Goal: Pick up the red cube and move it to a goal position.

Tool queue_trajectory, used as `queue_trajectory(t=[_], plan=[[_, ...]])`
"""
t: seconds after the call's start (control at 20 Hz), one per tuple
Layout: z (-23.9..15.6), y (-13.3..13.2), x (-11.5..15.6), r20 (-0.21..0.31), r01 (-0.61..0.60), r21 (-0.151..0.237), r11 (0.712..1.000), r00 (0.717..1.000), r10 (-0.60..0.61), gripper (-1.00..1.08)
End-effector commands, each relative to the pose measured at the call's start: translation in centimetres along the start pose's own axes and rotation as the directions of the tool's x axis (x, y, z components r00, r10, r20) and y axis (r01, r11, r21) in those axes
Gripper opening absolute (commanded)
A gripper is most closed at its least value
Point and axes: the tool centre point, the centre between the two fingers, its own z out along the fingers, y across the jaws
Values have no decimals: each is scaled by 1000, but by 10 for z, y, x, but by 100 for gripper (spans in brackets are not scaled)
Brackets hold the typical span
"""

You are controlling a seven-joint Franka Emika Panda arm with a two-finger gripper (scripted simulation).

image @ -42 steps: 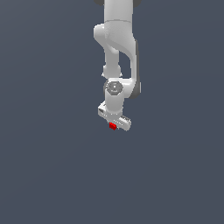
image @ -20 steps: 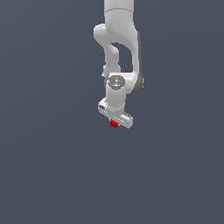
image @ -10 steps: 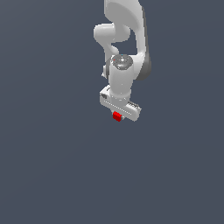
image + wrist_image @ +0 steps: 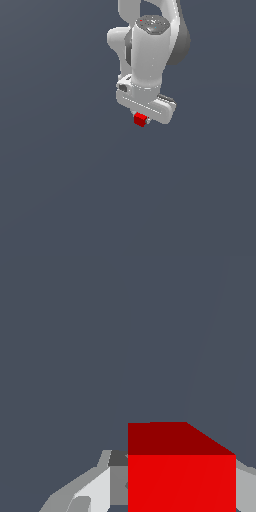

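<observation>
Gripper [image 4: 140,121] pinching red cube [image 4: 140,119] | exterior: lower arm | wrist: fingers [image 4: 95,491] flanking cube

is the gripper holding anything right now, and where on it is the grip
Yes. The gripper holds the red cube, clamped between its fingers on two opposite side faces. In the wrist view the cube sits between the fingers.

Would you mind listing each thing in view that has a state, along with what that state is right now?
red cube: held in the gripper, lifted, with nothing visible under it in either view.
gripper: shut on the red cube, pointing down; a finger shows beside the cube in the wrist view.
arm: hanging down from the top of the exterior view, carrying the cube.
</observation>
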Motion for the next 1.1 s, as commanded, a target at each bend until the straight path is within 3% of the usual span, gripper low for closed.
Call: queue_trajectory(t=[0.0, 0.5, 1.05], plan=[[-26, -6, 1, 0, 0, -1, 1000, 1000, 0, -100], [-100, -26, 6, 1, 1, 1, 1000, 1000, -1, -100], [-121, -33, 8, 1, 1, 1, 1000, 1000, -1, -100]])
